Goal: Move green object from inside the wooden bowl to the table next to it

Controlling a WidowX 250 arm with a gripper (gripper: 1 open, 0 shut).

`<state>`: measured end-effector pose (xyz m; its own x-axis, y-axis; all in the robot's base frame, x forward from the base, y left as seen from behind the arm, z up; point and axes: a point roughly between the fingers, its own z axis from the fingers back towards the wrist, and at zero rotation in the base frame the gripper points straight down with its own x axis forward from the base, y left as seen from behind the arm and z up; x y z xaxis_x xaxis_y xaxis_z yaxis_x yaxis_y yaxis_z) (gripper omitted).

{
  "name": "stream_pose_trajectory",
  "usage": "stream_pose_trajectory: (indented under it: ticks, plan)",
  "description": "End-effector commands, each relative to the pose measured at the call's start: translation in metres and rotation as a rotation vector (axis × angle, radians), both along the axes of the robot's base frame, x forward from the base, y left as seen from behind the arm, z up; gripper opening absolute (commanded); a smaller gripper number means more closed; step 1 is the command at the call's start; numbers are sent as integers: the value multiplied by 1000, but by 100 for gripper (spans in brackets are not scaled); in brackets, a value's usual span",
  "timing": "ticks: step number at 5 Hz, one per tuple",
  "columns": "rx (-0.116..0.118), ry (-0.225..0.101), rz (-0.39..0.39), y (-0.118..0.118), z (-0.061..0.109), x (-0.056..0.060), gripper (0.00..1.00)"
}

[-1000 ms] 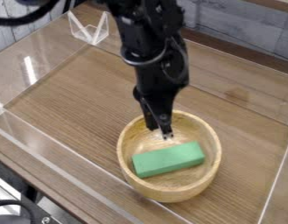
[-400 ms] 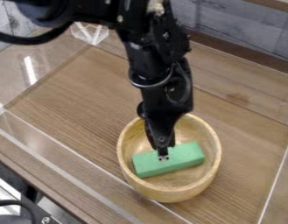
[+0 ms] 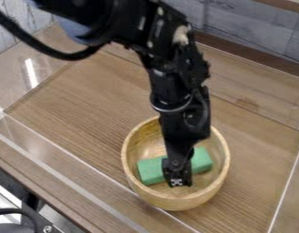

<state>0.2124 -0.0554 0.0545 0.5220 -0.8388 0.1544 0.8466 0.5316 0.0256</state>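
Note:
The wooden bowl (image 3: 176, 200) sits on the table (image 3: 79, 100) at the lower right. The green object (image 3: 149, 170) lies flat inside it, its middle hidden behind the arm. My gripper (image 3: 176, 177) points straight down into the bowl, with its tip low over the middle of the green object. The dark fingers look bunched together, and I cannot make out a gap between them or whether they touch the block. The black arm leans in from the upper left.
Clear acrylic walls (image 3: 48, 150) edge the tabletop on the front left and on the right. A small clear acrylic piece (image 3: 91, 32) stands at the back. Bare wood lies left of and behind the bowl.
The gripper has dropped from above the bowl's back rim down into the bowl and shifted toward the camera, onto the green object's middle. The wrist has rolled a little. The block has not moved.

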Motion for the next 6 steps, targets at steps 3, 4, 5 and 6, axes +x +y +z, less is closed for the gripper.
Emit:
stream_pose_trajectory:
  ticks: [3, 4, 5, 6]
  plan:
    - [-1, 11, 141, -12, -12, 11, 100]
    - [0, 24, 166, -13, -20, 16, 100]
    - [-1, 27, 202, -14, -24, 22, 100]
    - [-2, 36, 230, -14, -19, 20, 0]
